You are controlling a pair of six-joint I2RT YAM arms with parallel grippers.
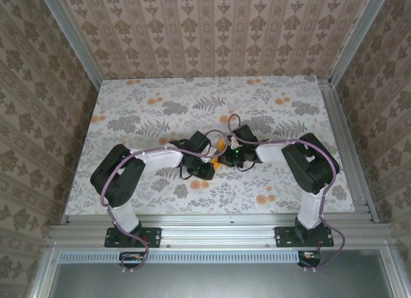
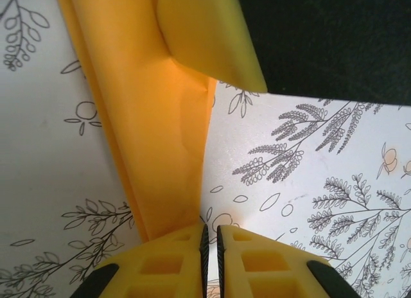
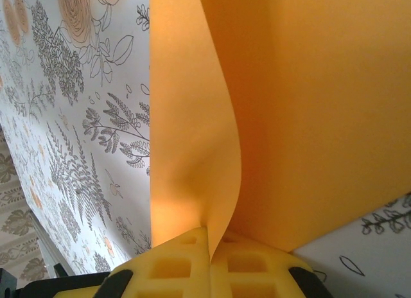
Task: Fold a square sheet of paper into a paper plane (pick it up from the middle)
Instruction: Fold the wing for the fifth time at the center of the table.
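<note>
Orange paper [image 2: 154,118] cut off by top edge; full outline untellable.

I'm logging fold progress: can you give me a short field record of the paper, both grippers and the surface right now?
paper: thin bright orange sheet of paper, folded in layers, one flap curling
location: middle of the grey floral tablecloth
right gripper: shut on the paper, which rises from between its fingers
left gripper: fingers almost together at the paper's lower end; grip unclear
plane: no dart shape yet

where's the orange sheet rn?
The orange sheet is mid-table in the top view, pinched by the right gripper, jaws shut, with the left gripper alongside.
</note>
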